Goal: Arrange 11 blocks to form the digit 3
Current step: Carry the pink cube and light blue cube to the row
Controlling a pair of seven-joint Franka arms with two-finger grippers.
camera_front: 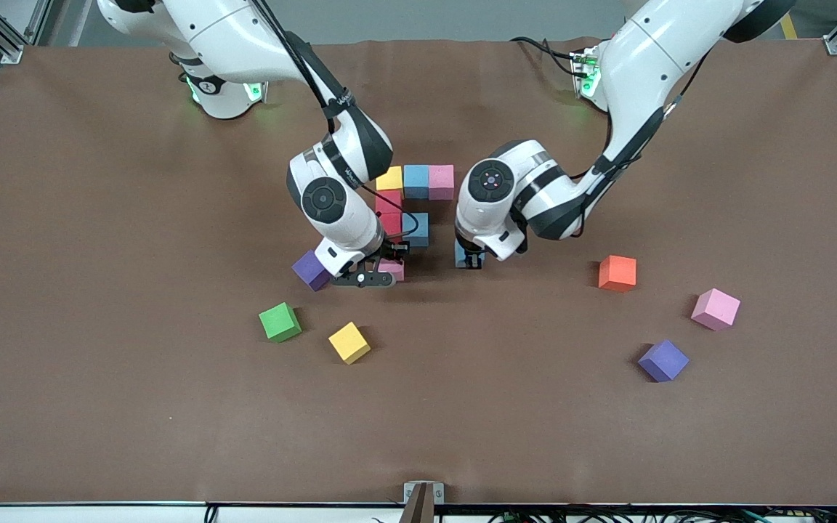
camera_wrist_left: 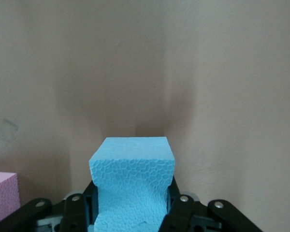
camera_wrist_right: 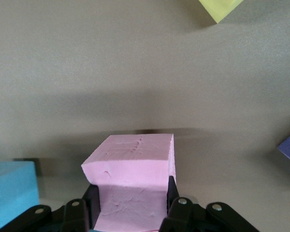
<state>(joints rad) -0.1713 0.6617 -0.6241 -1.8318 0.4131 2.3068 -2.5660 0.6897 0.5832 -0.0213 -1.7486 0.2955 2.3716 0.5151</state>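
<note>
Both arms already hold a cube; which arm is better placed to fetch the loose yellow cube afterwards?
Right, probably. The right claw, shut on a pink cube, is close to the loose yellow cube. The left claw, shut on a light blue cube, sits more toward the left arm's end.

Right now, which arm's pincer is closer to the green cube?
The right pincer. It is down by the unfinished figure, shut on a pink block, just farther from the front camera than the green cube. The left pincer, gripping a light blue block, is farther off.

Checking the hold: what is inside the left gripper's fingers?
The left gripper is shut on a light blue block, squeezed between its fingers. The block's lower end and the table beneath it are covered.
</note>
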